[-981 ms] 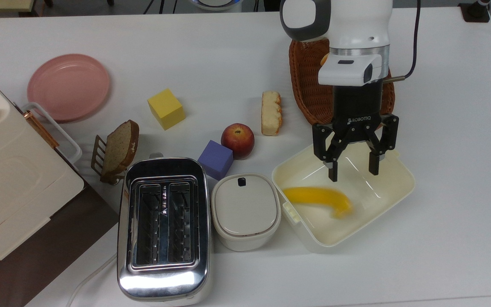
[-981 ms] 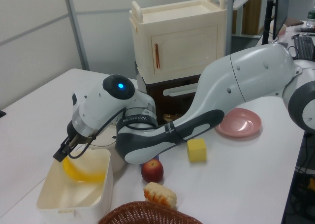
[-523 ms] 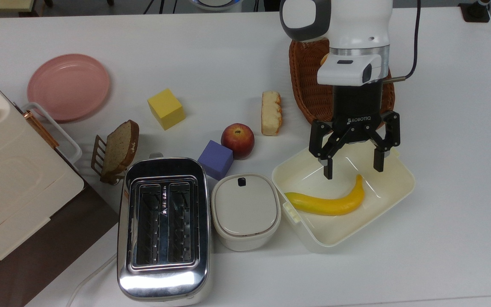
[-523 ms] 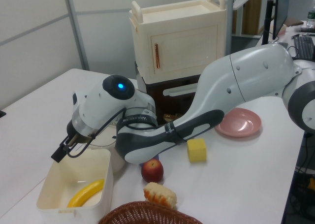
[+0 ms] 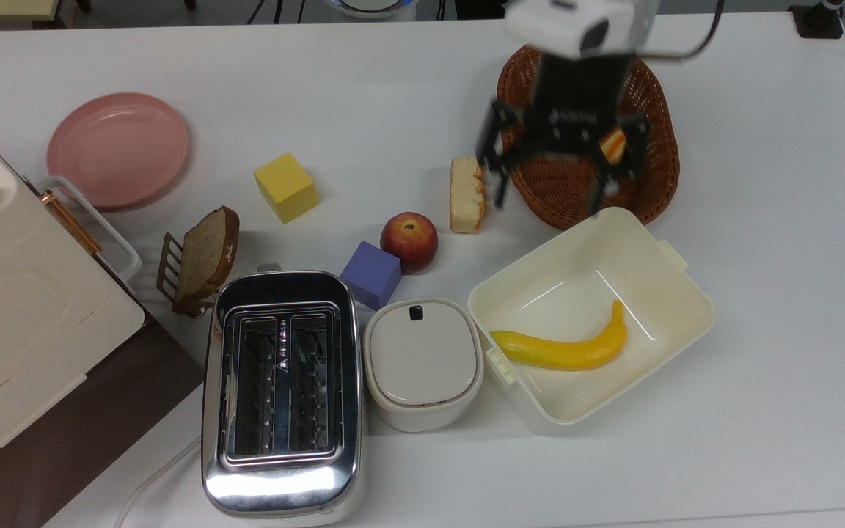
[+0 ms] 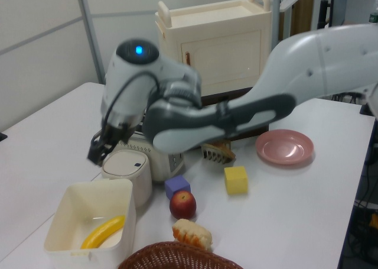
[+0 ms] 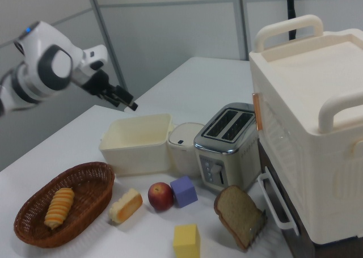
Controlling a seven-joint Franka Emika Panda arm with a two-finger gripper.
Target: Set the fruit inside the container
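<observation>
The banana [image 5: 562, 350] lies flat in the cream tub [image 5: 675, 345], and the gripper [image 5: 551, 183], fingers spread wide and empty, hangs at the tub's twelve o'clock over the wicker basket [image 5: 650, 191], where a careless swing could clip its rim.

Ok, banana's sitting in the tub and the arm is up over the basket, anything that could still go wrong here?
Little, likely. The long yellow banana lies fully inside the cream-white rectangular plastic tub. The gripper, jaws open and empty, hangs above the brown wicker basket, near the bread roll; a low sweep could clip either. The tub sits close to the lidded white pot, so a nudge might shift both.
</observation>
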